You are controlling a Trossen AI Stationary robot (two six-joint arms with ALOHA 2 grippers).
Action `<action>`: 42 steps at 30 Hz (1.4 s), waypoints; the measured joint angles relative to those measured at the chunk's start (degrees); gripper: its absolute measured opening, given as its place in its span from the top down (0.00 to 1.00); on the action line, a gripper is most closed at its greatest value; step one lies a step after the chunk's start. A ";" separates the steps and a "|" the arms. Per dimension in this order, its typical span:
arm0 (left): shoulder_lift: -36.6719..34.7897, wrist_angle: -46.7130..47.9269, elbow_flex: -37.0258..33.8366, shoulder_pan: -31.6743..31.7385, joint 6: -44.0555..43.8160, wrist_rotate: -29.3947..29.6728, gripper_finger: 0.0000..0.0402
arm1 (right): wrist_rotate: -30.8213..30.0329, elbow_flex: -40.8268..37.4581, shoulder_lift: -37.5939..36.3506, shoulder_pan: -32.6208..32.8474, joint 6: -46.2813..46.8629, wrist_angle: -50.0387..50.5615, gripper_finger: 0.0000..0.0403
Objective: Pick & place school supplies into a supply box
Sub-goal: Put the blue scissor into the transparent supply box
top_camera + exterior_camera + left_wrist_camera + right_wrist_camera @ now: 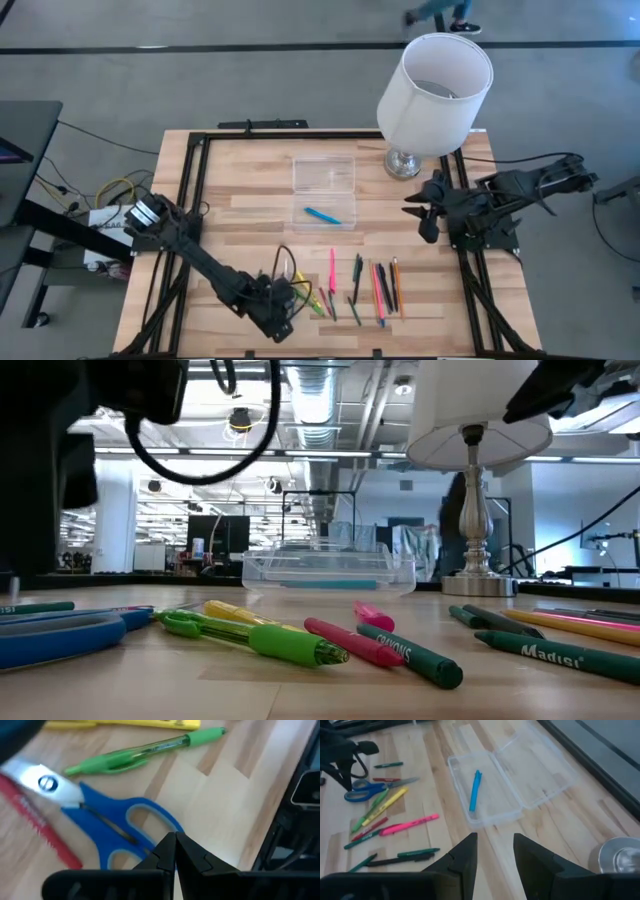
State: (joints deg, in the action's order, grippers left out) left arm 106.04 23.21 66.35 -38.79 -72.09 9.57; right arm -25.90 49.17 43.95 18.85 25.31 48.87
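Scene: a wooden bench (250,210) with two dark robot arms, a white lamp (432,95) near its far right corner, and school supplies spread along its near edge.
Supply box: a clear plastic case (323,205) lies open at the middle of the bench, towards the far edge, lid folded flat beyond it. One blue pen (475,790) already lies inside.
Left gripper (174,851): low over the near edge, left of centre, jaws pressed together and holding nothing.
Blue-handled scissors (107,822): flat on the bench, apparently apart from the left jaws' tips. The handle loops lie nearest the tips; the blades point away, so the long axis runs diagonally across in front of the jaws.
Neighbours: a green pen (145,752) and a yellow marker (125,724) lie just beyond the scissors, a red pen (42,827) beside the blades.
Other supplies: a pink marker (410,825), green and dark pens and pencils lie in a loose row along the near edge, right of the scissors.
Right gripper (495,852): raised near the right edge, jaws partly open and empty, looking towards the box.
Nearer arm: the left, by far. Its jaws would likely need to part before any grip on the scissors.
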 joint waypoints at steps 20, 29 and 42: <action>0.04 4.76 0.82 1.96 -15.77 -4.39 0.62 | -1.26 0.02 -2.04 0.28 -0.42 0.47 0.71; 0.04 6.51 0.82 2.06 -17.03 -6.35 0.64 | -1.26 0.02 -2.04 0.28 -1.84 0.71 0.71; 5.60 1.14 2.19 2.10 -14.56 -10.31 0.69 | -1.19 0.04 -2.23 0.28 -1.82 3.11 0.71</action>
State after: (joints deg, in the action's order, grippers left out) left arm 111.64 24.35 68.54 -36.69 -86.65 -0.73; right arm -27.09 49.21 41.71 19.14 23.49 51.98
